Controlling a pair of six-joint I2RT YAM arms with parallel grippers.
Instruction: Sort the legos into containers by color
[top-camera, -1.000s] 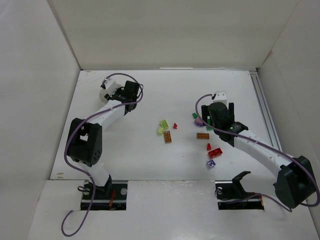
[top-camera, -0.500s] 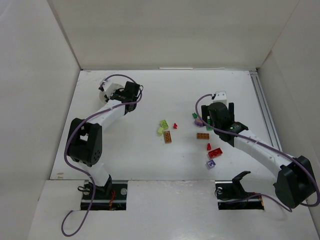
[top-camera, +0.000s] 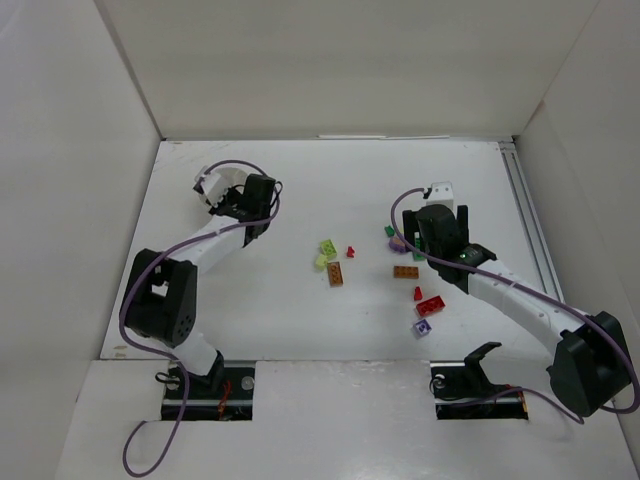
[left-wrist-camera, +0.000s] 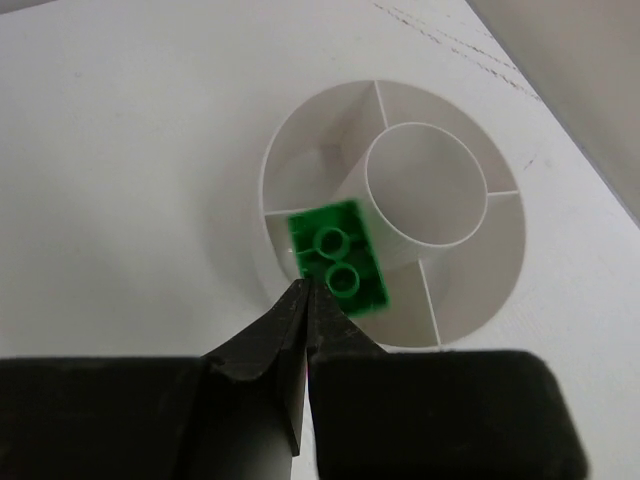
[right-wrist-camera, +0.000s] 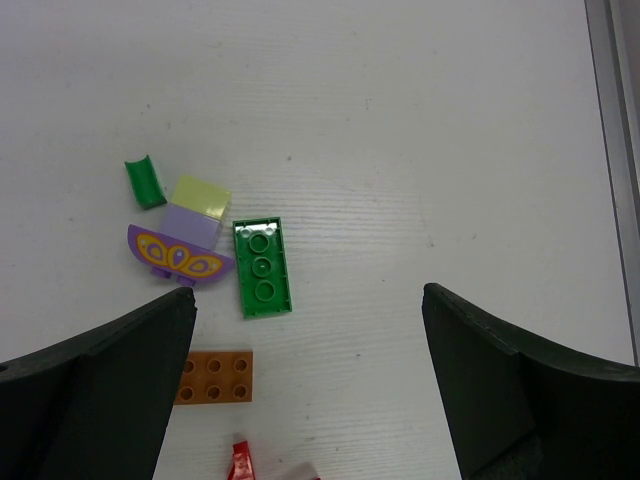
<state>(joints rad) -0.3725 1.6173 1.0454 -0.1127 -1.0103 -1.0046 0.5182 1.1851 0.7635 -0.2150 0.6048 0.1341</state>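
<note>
1. White plastic dish (left-wrist-camera: 300, 150) is recorded under the left wrist camera. One round middle well and four outer compartments are counted, parted by four dividers. The dish stands on the table (top-camera: 300, 190), far left.
2. One green brick (left-wrist-camera: 338, 260) with two studs is seen over the near-left outer compartment. It is blurred, and whether it rests on the floor there cannot be told.
3. Left gripper (left-wrist-camera: 305, 290): the fingers are pressed together with nothing between them. The tips are just beside the near corner of the green brick.
4. Right gripper (right-wrist-camera: 310, 380): the fingers are spread wide and nothing is held. It hovers over loose pieces right of the table's centre.
5. Counted ahead of the right fingers in the wrist view:
   - one green plate (right-wrist-camera: 263, 267) with three studs
   - one dark green curved piece (right-wrist-camera: 145, 182)
   - one lime-yellow block (right-wrist-camera: 200, 195), touching one pale purple block (right-wrist-camera: 190, 225)
   - one purple patterned piece (right-wrist-camera: 180, 255), against the pale purple block
   - one orange-brown plate (right-wrist-camera: 213, 377) with six studs showing, partly hidden by the left finger
   - one red scrap (right-wrist-camera: 240, 462), cut off by the lower edge
6. Counted in the top view near mid-table:
   - two lime pieces (top-camera: 324, 253), touching each other
   - one small red piece (top-camera: 351, 251)
   - one orange-brown brick (top-camera: 336, 274)
7. Counted nearer the right arm:
   - two red bricks (top-camera: 425, 300), close together
   - one pale purple brick (top-camera: 423, 327), just beside them
</note>
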